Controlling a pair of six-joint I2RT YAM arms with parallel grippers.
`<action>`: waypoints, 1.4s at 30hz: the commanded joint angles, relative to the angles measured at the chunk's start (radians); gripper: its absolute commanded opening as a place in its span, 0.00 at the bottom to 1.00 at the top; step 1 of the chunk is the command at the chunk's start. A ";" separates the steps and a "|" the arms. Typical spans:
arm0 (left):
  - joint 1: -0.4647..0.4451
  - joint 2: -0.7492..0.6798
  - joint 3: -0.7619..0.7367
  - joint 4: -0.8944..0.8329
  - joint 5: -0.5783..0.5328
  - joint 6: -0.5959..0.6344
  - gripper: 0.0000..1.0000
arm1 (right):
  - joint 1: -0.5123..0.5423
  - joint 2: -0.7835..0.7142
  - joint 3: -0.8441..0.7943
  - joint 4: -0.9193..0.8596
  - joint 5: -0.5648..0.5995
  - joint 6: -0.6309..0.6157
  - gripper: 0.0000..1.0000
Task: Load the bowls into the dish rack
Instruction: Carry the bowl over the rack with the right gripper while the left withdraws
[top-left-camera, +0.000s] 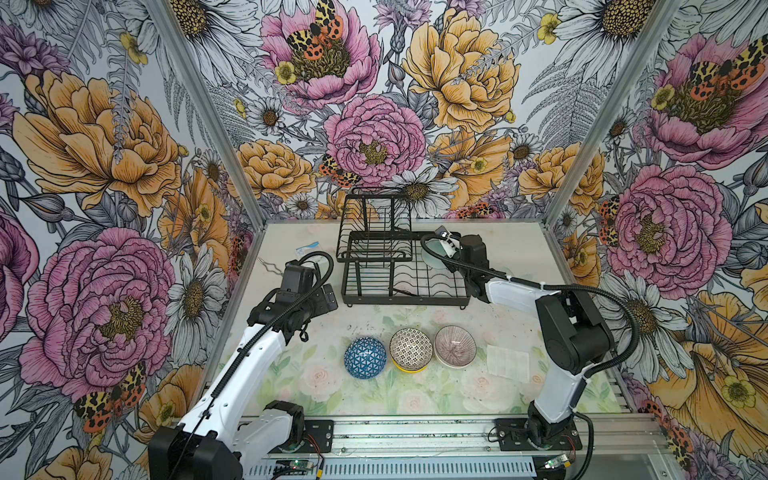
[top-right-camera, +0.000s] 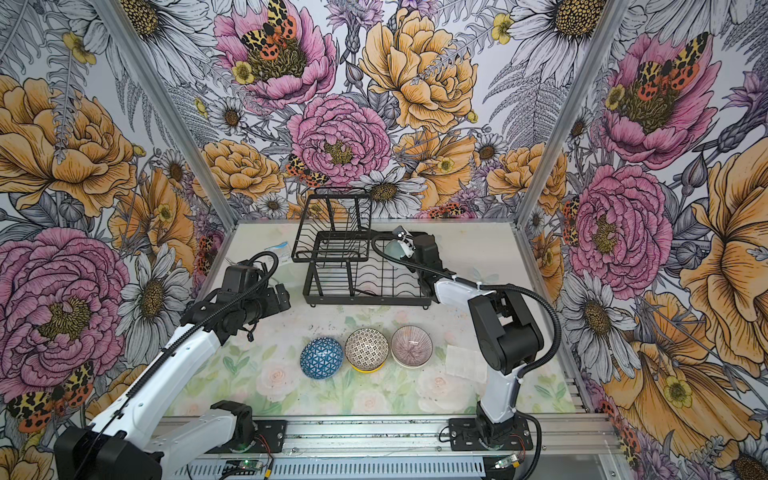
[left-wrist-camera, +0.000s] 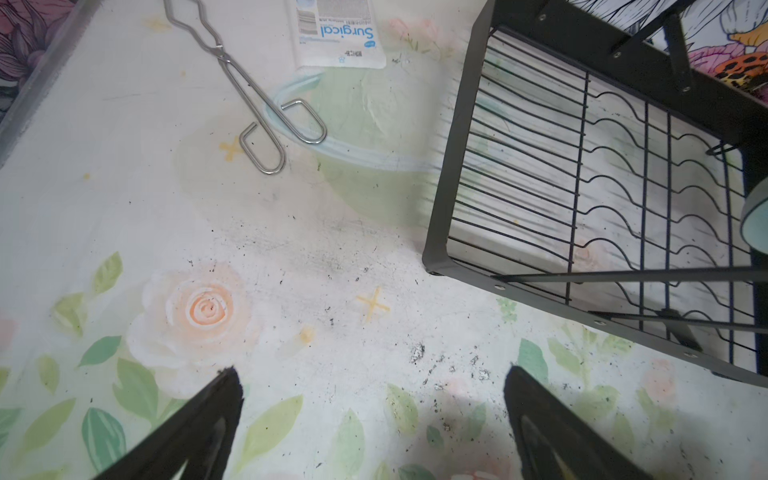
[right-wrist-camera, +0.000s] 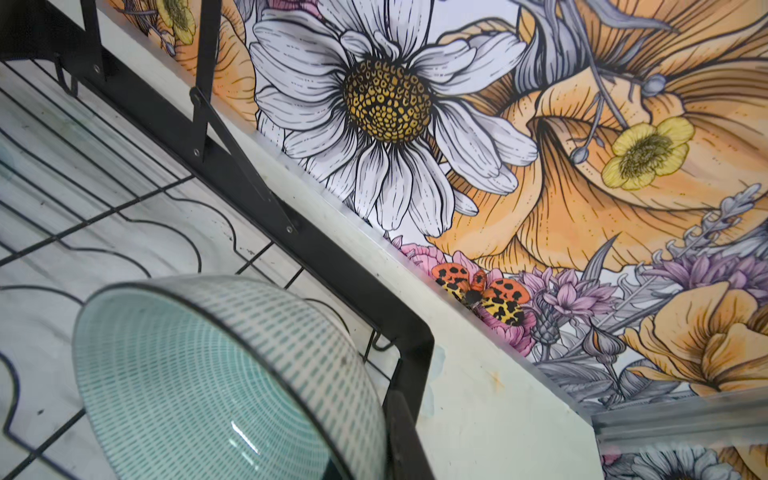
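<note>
Four bowls, top views: blue bowl upside down, checked bowl nested in yellow bowl, pink bowl, side by side on the bench in front of the rack.
Fifth bowl: teal bowl tilted on edge over the rack's right end, clamped in the right claw.
Left claw: jaws wide apart, holding nothing, just left of the rack.
In the way: raised tier covers the rack's rear left part.
Around: tongs and packet behind the left arm; pale sheet right of the pink bowl.
Left wrist: left claw spread over bare bench; rack corner near; tongs near the packet.
Writing: packet reads "Surgical"; smaller print too fine.
Right wrist: teal bowl, ringed with dashes, above the rack's wavy base wires by a corner; contact with the wires cannot be told.
Surface: bench printed with pale roses and green leaves, speckled with dark scuffs.
Room: walls papered in large flowers and moths, metal posts at the corners.
</note>
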 joint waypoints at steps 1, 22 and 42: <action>0.018 0.018 0.017 0.037 0.043 0.032 0.99 | 0.001 0.032 0.074 0.172 -0.054 -0.035 0.00; 0.032 0.069 -0.009 0.098 0.065 0.032 0.99 | 0.044 0.218 0.174 0.307 -0.096 -0.226 0.00; 0.010 0.089 -0.014 0.118 0.083 0.030 0.99 | 0.062 0.313 0.220 0.354 -0.100 -0.215 0.00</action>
